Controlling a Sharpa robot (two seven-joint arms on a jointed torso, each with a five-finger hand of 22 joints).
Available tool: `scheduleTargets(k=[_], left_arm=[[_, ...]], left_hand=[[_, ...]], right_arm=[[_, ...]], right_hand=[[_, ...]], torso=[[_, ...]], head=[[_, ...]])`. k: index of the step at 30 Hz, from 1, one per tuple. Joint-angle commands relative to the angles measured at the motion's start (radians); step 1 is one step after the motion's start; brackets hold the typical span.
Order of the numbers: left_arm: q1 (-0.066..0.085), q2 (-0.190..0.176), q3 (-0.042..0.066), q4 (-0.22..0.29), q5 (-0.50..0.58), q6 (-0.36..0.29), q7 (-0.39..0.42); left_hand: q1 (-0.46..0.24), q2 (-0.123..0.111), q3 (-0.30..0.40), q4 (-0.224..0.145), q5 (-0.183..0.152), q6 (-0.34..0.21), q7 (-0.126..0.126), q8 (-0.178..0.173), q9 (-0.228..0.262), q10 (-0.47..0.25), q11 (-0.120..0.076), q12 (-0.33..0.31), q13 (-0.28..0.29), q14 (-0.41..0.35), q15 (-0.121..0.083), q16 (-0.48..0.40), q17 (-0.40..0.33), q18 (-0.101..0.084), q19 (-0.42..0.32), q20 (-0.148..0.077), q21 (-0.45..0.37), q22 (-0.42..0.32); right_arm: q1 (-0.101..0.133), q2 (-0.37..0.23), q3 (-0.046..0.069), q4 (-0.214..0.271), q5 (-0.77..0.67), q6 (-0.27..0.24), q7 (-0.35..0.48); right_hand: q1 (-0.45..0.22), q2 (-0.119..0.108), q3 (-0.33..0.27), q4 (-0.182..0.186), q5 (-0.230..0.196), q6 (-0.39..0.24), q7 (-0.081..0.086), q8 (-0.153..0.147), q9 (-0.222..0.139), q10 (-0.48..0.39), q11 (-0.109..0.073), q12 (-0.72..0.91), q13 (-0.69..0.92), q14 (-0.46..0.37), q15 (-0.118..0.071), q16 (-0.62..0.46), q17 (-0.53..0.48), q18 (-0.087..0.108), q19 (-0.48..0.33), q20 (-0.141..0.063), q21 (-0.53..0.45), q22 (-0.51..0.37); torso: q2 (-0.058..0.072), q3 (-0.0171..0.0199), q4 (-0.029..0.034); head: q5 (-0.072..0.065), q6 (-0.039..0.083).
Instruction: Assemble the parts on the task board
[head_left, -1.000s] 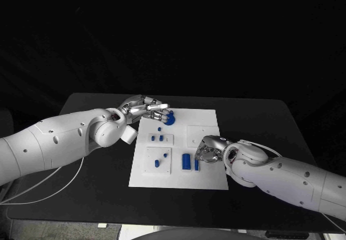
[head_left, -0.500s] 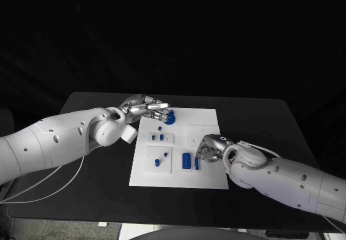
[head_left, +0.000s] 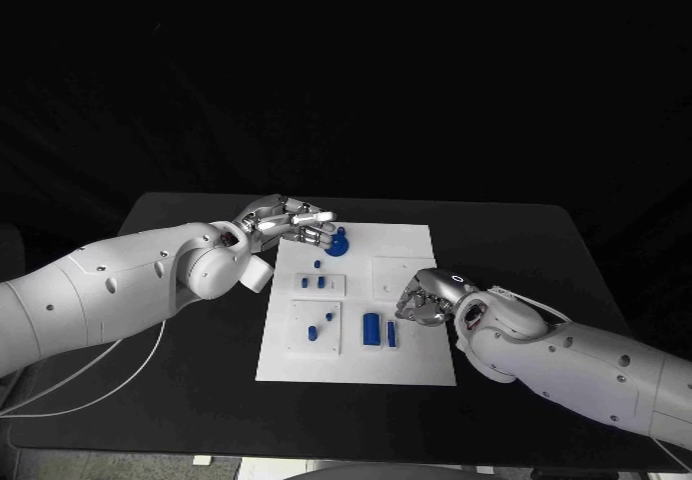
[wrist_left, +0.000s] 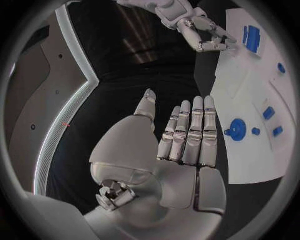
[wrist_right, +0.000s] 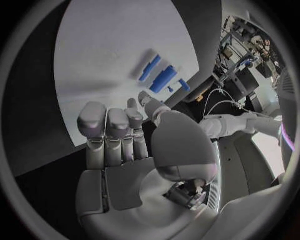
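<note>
The white task board (head_left: 418, 350) lies in the middle of the black table. A round blue part (head_left: 336, 243) stands near its far left corner, also seen as the round part (wrist_left: 237, 130). My left hand (head_left: 289, 219) hovers just left of it, fingers straight and apart, holding nothing (wrist_left: 181, 145). A blue cylinder (head_left: 371, 327) and a thin blue bar (head_left: 392, 334) lie side by side on the board. My right hand (head_left: 424, 298) sits at the board's right edge beside them, fingers curled in, nothing between them (wrist_right: 125, 145).
Two small blue parts (head_left: 317, 283) stand in a row left of centre, with another small part (head_left: 319, 265) above them. Two more blue pieces (head_left: 320, 322) lie on a square plate at the near left. Bare black table (head_left: 548, 250) surrounds the board.
My left hand has stayed beside the round blue part, which stands free of its fingers. My right hand has shifted slightly right, away from the thin bar.
</note>
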Motion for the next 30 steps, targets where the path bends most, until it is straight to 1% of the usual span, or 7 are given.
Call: scheduleTargets(k=[1,6,9,13,22,27,30], left_arm=[[0.001,0.004,0.001,-0.012,0.027,-0.041,0.038],[0.001,0.017,0.001,-0.056,0.078,-0.093,0.075],[0.001,0.031,0.001,-0.094,0.113,-0.125,0.1],[0.001,0.045,0.002,-0.142,0.145,-0.147,0.124],[0.005,0.067,0.003,-0.254,0.219,-0.194,0.164],[0.005,0.083,0.003,-0.299,0.256,-0.211,0.171],[0.005,0.095,0.003,-0.318,0.267,-0.216,0.174]], left_hand=[[0.007,0.008,-0.002,-0.003,-0.003,-0.003,-0.002,0.003,0.001,-0.004,0.0,-0.001,0.001,0.005,0.001,-0.003,0.001,0.013,-0.001,-0.004,0.003,-0.001],[0.018,0.011,0.002,-0.011,0.004,0.005,-0.005,0.003,0.001,0.004,-0.003,-0.001,0.001,0.01,-0.001,-0.003,0.002,0.012,0.0,-0.005,0.004,-0.001],[0.021,0.014,0.002,-0.015,0.006,0.008,-0.006,0.003,0.001,0.005,-0.003,-0.002,0.001,0.01,-0.001,-0.003,0.001,0.011,0.0,-0.006,0.004,-0.001],[0.025,0.019,0.001,-0.023,0.007,0.018,-0.008,0.002,0.001,0.003,-0.003,-0.002,0.001,0.004,0.001,-0.003,-0.003,0.011,-0.001,-0.005,0.004,-0.001],[0.031,0.029,-0.001,-0.038,0.01,0.018,-0.03,0.002,0.0,-0.045,-0.01,-0.004,0.0,-0.074,0.001,-0.004,-0.013,0.023,-0.027,0.017,-0.007,-0.005],[0.026,0.016,0.003,-0.04,0.009,-0.146,-0.047,-0.007,-0.008,-0.226,-0.014,-0.008,-0.004,-0.273,0.007,-0.009,-0.023,0.042,-0.128,0.082,-0.079,-0.02],[0.02,0.015,0.013,-0.04,0.008,-0.158,-0.056,-0.008,-0.009,-0.27,-0.022,-0.01,-0.006,-0.327,0.003,-0.012,-0.026,0.119,-0.172,0.146,-0.079,-0.016]], right_arm=[[0.013,-0.01,0.02,0.006,0.189,-0.053,0.099],[0.052,-0.017,0.067,-0.041,0.44,-0.062,0.217],[0.082,-0.008,0.087,-0.11,0.609,-0.048,0.284],[0.105,0.022,0.119,-0.225,0.784,-0.021,0.348],[0.132,0.1,0.164,-0.463,1.033,0.084,0.468],[0.135,0.128,0.177,-0.523,1.079,0.128,0.508],[0.135,0.135,0.18,-0.536,1.089,0.137,0.52]], right_hand=[[0.005,-0.015,-0.023,0.035,0.016,-0.031,0.01,0.005,0.0,-0.013,0.004,-0.012,-0.007,-0.007,-0.001,-0.012,-0.008,-0.003,-0.001,0.0,-0.027,0.106],[0.033,-0.007,-0.075,0.073,0.032,-0.055,0.019,0.004,-0.001,-0.054,0.008,-0.115,-0.09,-0.022,-0.004,-0.121,-0.075,-0.004,-0.017,-0.003,-0.201,0.057],[0.048,0.012,-0.107,0.054,0.067,-0.067,0.024,0.004,-0.001,-0.126,0.016,-0.266,-0.214,-0.077,0.008,-0.276,-0.167,0.01,-0.095,0.009,-0.565,-0.057],[0.047,0.035,-0.121,0.029,0.101,-0.085,0.036,0.004,-0.001,-0.138,0.025,-0.446,-0.441,-0.115,0.029,-0.456,-0.287,0.014,-0.137,0.032,-0.725,-0.198],[0.013,0.058,-0.092,0.032,0.152,-0.173,0.078,0.004,-0.003,-0.245,0.158,-0.853,-1.127,-0.329,0.195,-0.943,-0.879,0.033,-0.468,0.215,-0.848,-0.846],[0.025,0.103,-0.183,0.035,0.17,-0.215,0.073,0.004,-0.004,-0.329,0.167,-0.859,-1.13,-0.384,0.21,-0.945,-1.055,0.081,-0.509,0.289,-0.846,-1.173],[0.029,0.113,-0.207,0.034,0.168,-0.226,0.07,0.001,-0.005,-0.337,0.168,-0.859,-1.13,-0.392,0.211,-0.946,-1.055,0.093,-0.524,0.306,-0.841,-1.242]], torso=[[-0.006,-0.0006,-0.0057],[-0.023,-0.0012,-0.0152],[-0.039,-0.0035,-0.0198],[-0.061,-0.0082,-0.0263],[-0.096,0.0006,-0.0341],[-0.104,0.0058,-0.0378],[-0.108,0.0084,-0.0357]], head=[[-0.007,0.022],[-0.011,0.056],[-0.013,0.07],[-0.012,0.086],[-0.004,0.133],[0.001,0.156],[0.003,0.165]])
